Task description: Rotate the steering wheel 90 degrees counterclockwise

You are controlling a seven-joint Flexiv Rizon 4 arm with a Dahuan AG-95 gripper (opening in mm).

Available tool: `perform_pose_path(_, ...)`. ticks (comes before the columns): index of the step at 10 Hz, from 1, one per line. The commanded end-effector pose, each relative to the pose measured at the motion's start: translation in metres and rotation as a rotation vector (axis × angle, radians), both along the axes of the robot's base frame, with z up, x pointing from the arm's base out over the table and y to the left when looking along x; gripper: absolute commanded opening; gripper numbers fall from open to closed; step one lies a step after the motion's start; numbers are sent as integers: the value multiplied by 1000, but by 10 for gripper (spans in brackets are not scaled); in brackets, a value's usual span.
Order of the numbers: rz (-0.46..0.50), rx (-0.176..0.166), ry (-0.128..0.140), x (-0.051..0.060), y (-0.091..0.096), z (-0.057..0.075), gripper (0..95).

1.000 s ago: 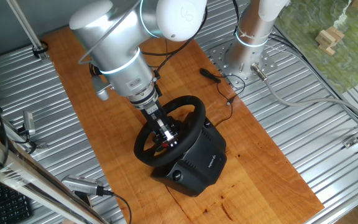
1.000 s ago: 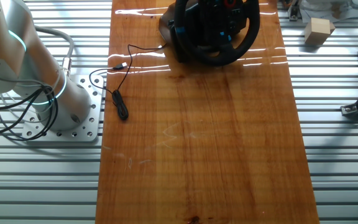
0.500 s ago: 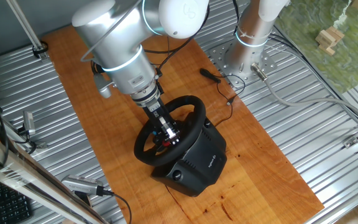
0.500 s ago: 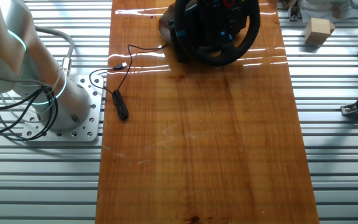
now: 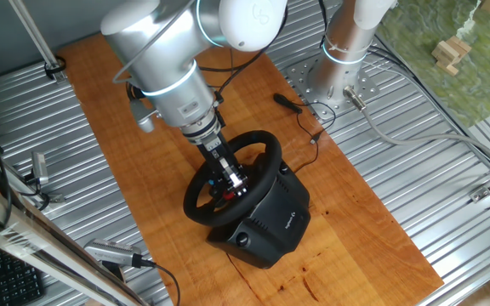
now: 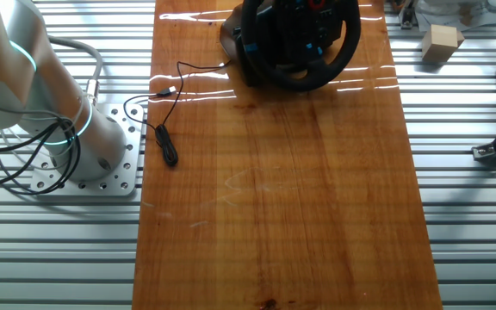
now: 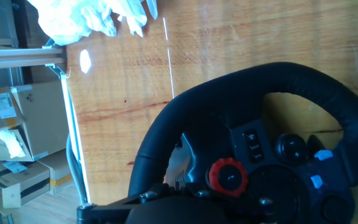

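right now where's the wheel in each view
One fixed view: the wheel sits at centre, tilted on its black base, with the gripper at the hub.
The other fixed view: top edge, right of centre, partly cut off.
Hand view: it fills the lower right, rim arcing across.
Shared landmark: the red hub knob, seen in the other fixed view too; in the first, only red specks show beside the gripper.

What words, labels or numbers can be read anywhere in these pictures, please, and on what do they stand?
None can be read.
Boxy base: a small pale logo, too small to read.
Cardboard boxes: printed labels, blurred.
Steering wheel: hub buttons bear tiny symbols, not legible.
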State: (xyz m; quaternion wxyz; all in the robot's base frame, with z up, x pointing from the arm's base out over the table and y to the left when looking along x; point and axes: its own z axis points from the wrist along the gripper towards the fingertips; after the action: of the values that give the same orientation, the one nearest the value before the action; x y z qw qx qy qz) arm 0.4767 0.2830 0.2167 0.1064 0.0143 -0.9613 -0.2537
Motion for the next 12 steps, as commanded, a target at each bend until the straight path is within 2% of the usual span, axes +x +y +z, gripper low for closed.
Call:
perform_pose_path(1, 1, 1, 0, -2, -1, 0, 0)
perform_pose_path(12, 12, 7, 1, -11, -4, 4, 0)
